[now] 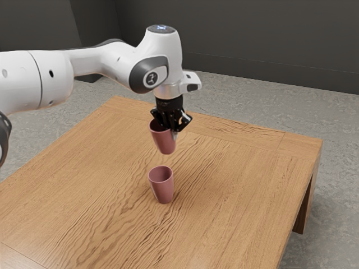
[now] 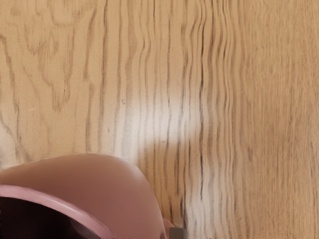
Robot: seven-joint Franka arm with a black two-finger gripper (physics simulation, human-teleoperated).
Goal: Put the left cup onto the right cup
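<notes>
Held cup point(image 1: 163, 141): is hanging in the gripper point(image 1: 168, 126), in the air above the standing cup point(image 1: 161, 185) and apart from it.
Held cup's axis: is running near vertical with a slight lean, mouth facing up, narrow base pointing down.
Jaws: are clenching the held cup's rim.
Standing cup: is sitting upright on the wooden table point(image 1: 247, 185), mouth up.
Contents: the standing cup's opening is showing its own pink inner wall; the held cup's inside is looking dark in the wrist view.
</notes>
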